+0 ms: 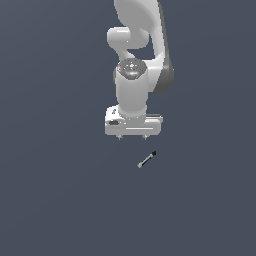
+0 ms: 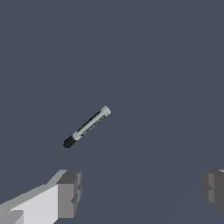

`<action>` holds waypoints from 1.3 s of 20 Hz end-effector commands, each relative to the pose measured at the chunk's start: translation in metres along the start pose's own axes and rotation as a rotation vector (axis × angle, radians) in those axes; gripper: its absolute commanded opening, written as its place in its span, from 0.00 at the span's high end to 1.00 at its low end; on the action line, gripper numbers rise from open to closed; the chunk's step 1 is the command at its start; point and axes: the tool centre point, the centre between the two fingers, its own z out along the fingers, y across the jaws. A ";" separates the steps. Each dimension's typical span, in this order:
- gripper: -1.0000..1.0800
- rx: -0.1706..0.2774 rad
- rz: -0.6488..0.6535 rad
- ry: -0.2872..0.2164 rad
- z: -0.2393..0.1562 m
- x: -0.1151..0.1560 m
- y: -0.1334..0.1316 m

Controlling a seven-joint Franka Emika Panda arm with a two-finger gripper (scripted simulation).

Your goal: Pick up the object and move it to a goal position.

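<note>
The object (image 1: 147, 159) is a tiny thin rod with a light grey shaft and a black end, lying flat on the dark surface. In the wrist view the object (image 2: 87, 127) lies slanted, beyond the fingers and off the gap's centre. My gripper (image 1: 132, 137) hangs above the surface, a little toward the exterior view's left of the rod and apart from it. It is open: the two grey fingertips (image 2: 69, 192) stand far apart with nothing between them.
The white arm (image 1: 135, 75) rises behind the gripper at the top of the exterior view. A plain dark grey surface (image 1: 60, 190) lies all around.
</note>
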 end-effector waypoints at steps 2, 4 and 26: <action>0.04 0.000 -0.001 0.000 0.000 0.000 0.000; 0.04 -0.004 -0.006 0.001 0.000 0.001 0.002; 0.04 -0.021 0.059 0.002 0.013 0.007 0.002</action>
